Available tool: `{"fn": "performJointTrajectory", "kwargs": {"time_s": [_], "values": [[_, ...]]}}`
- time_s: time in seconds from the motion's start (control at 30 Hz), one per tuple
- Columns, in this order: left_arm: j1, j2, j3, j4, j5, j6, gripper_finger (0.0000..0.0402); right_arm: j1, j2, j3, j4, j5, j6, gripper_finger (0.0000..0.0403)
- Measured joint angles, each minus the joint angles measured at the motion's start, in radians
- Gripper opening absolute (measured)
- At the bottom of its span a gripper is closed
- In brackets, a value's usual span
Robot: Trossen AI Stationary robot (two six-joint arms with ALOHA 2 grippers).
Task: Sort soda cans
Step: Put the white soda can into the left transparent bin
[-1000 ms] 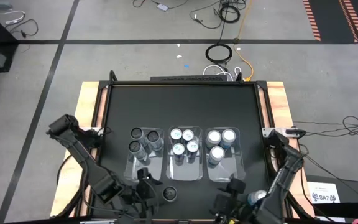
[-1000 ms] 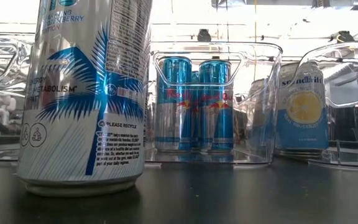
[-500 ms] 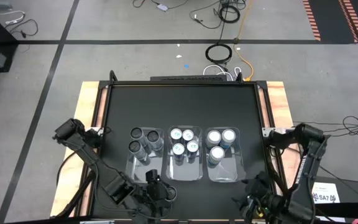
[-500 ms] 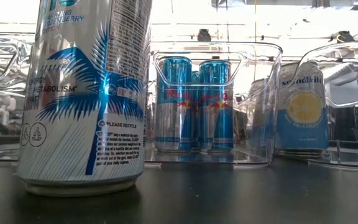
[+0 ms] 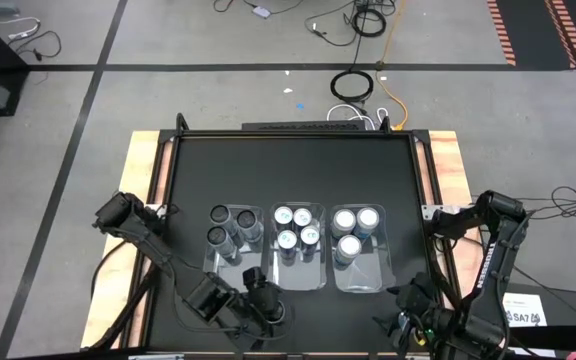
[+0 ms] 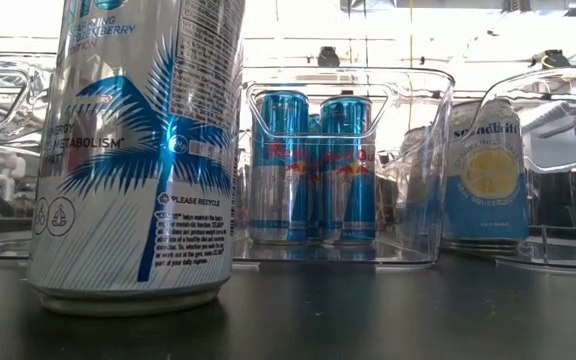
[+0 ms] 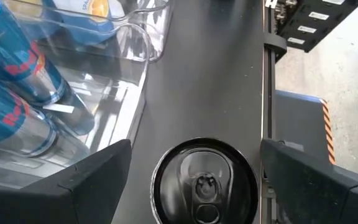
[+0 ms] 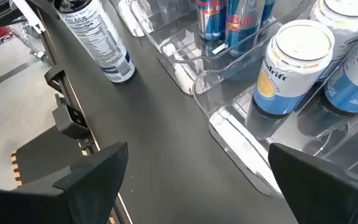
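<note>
Black table (image 5: 293, 170) with three clear plastic bins side by side near its front edge.

- Left bin (image 5: 230, 262): three dark-topped soda cans (image 5: 230, 228).
- Middle bin (image 5: 297, 270): four blue-and-silver cans (image 5: 295, 228), seen in the low view behind the bin's front wall (image 6: 313, 165).
- Right bin (image 5: 360, 270): three white-topped cans (image 5: 353, 230); one blue can with a yellow lemon print stands nearest the bin's front (image 8: 291, 65).
- Loose can (image 5: 271, 312): dark lid, silver-white body with a blue palm print, upright on the table in front of the left and middle bins, outside all three. It fills the near left of the low view (image 6: 138, 150).

Left gripper (image 7: 194, 168): poised directly over the loose can, fingers spread wide to either side of its lid (image 7: 205, 186) — whether it touches the can cannot be told from above.

Right gripper (image 8: 197, 168): at the table's front right corner, fingers apart, holding nothing — the right bin and the loose can (image 8: 98, 40) lie ahead of it.
</note>
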Motion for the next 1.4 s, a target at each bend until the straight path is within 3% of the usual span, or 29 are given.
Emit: {"fn": "performJointTrajectory", "kwargs": {"time_s": [0.23, 0.7, 0.97, 1.4], "values": [[-0.002, 0.015, 0.0, 0.0, 0.026, -0.001, 0.0364, 0.0, 0.0, 0.0, 0.001, -0.002, -0.023, 0.0381], [-0.004, 0.05, 0.0, -0.025, 0.085, -0.183, 0.0364, 0.0, 0.0, 0.0, 0.002, -0.004, -0.027, 0.0381], [-0.002, 0.05, 0.0, -0.032, 0.086, -0.143, 0.0361, 0.0, 0.0, 0.0, 0.016, -0.004, -0.023, 0.0381], [-0.003, 0.049, 0.0, -0.034, 0.101, -0.068, 0.0273, 0.0, 0.0, 0.0, 0.077, 0.004, -0.023, 0.0381]]}}
